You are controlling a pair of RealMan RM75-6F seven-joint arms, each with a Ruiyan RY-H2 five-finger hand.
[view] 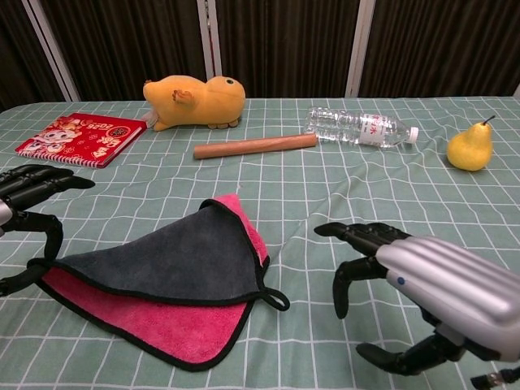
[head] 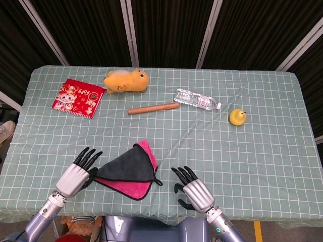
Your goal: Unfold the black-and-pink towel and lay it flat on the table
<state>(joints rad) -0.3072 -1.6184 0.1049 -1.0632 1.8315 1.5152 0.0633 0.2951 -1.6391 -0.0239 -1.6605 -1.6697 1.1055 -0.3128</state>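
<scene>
The black-and-pink towel (head: 128, 171) (view: 175, 284) lies folded near the table's front edge, black side up over a pink layer, with a small hanging loop at its right corner. My left hand (head: 76, 174) (view: 28, 215) sits at the towel's left corner, fingers spread; its thumb touches the corner's edge in the chest view, and whether it pinches the cloth I cannot tell. My right hand (head: 193, 190) (view: 426, 288) hovers open just right of the towel, fingers apart, a short gap from the loop.
Along the back lie a red booklet (head: 78, 98), a yellow plush toy (head: 126, 80), a wooden rolling pin (head: 153, 108), a clear water bottle (head: 198, 100) and a yellow pear (head: 237, 117). The green checked tablecloth (head: 262, 146) has a wrinkle right of the towel.
</scene>
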